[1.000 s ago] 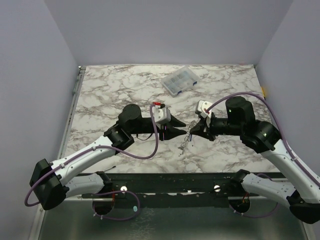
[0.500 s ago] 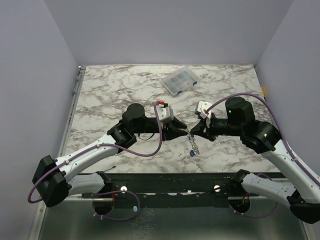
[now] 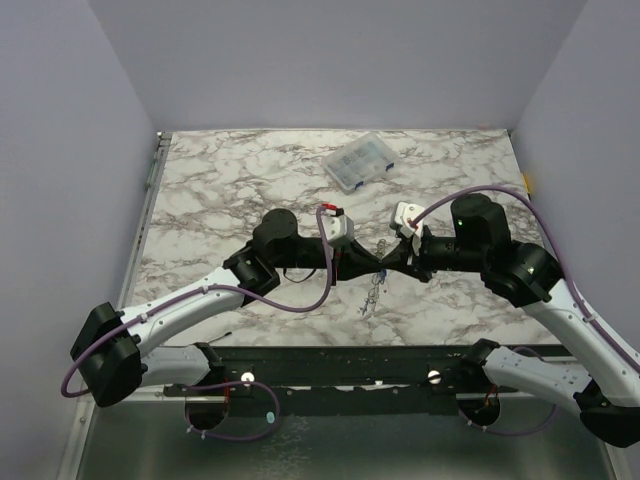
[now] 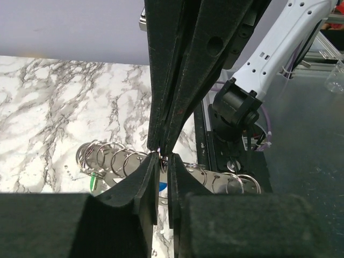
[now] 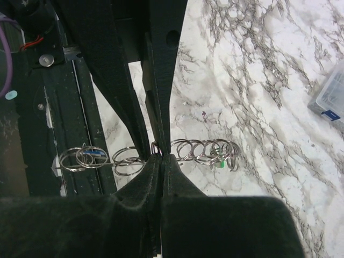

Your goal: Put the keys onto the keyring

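The keyring is a string of thin silvery rings (image 5: 201, 150) hanging between my two grippers above the marble table (image 3: 220, 190); in the top view it dangles below them (image 3: 373, 293). A green key head (image 5: 219, 160) sits at one end of the rings and a blue key head (image 5: 92, 153) at the other. They also show in the left wrist view as the green head (image 4: 94, 181) and the blue head (image 4: 163, 186). My left gripper (image 4: 163, 159) and right gripper (image 5: 161, 159) meet tip to tip, each pinching a ring. In the top view the left gripper (image 3: 368, 267) touches the right gripper (image 3: 386, 263).
A clear plastic compartment box (image 3: 358, 162) lies at the back of the table, also at the right edge of the right wrist view (image 5: 330, 99). The black rail of the arm bases (image 3: 340, 365) runs along the near edge.
My left gripper has moved right until its tips meet the right gripper's. The hanging rings and keys swung right, then back under the grippers. The right arm has stayed put.
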You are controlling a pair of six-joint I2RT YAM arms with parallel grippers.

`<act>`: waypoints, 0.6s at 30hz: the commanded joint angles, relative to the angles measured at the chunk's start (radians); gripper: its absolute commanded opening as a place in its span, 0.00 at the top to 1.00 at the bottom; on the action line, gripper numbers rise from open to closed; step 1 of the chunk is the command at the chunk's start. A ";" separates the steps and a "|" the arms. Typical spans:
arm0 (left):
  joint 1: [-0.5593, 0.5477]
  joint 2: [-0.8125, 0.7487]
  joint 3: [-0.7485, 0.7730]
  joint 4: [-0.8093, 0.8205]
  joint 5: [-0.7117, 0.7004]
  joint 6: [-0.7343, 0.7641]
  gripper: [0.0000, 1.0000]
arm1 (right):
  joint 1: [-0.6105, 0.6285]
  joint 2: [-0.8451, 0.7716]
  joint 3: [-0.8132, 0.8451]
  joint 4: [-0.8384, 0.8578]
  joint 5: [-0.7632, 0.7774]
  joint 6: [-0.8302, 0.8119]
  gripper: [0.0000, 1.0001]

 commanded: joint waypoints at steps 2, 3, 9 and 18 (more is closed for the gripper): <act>-0.012 0.009 0.004 0.030 -0.001 -0.012 0.96 | 0.011 -0.023 0.034 0.053 -0.022 0.011 0.99; -0.014 0.008 0.003 0.030 -0.009 -0.012 1.00 | 0.011 -0.029 0.032 0.059 -0.025 0.011 0.99; -0.026 -0.015 -0.004 0.034 0.008 0.006 1.00 | 0.012 -0.098 -0.018 0.156 -0.044 0.031 0.99; -0.027 -0.073 -0.042 0.123 -0.002 -0.005 1.00 | 0.011 -0.127 -0.057 0.197 -0.057 0.054 0.67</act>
